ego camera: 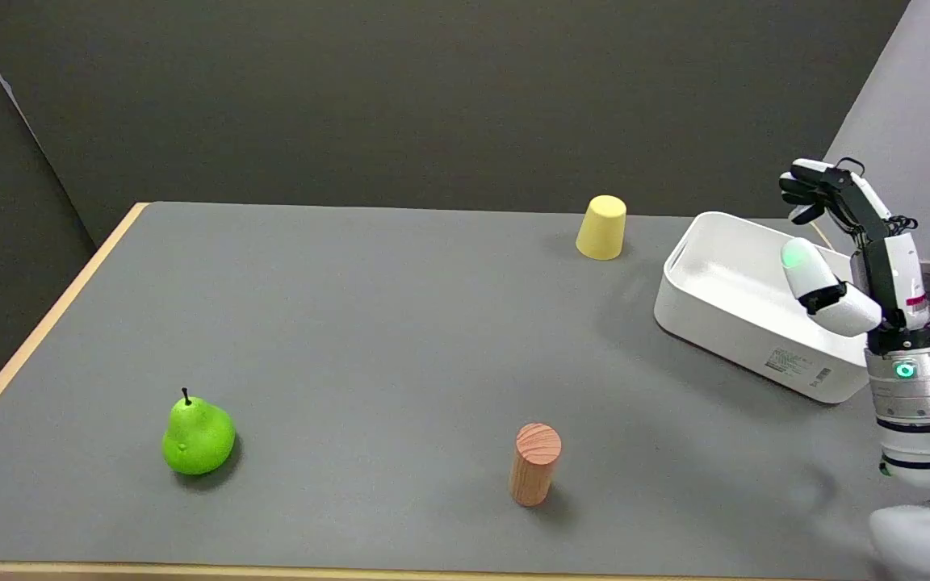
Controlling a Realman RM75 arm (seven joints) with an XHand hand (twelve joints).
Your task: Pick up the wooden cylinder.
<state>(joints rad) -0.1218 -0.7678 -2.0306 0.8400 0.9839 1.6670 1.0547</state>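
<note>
Wood, plainly rigid and probably light, the wooden cylinder [535, 463] stands upright near the table's [368, 323] front edge; its smooth round side (likely a bit slippery) suits a grasp around the middle. Well off to its right, raised, the right hand [840, 250] holds nothing, fingers apart.

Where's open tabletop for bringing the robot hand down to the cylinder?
Bare grey top lies between the wooden cylinder and white bin, and between it and the pear. It is crowded only at the bin, where the robot hand hangs.
</note>
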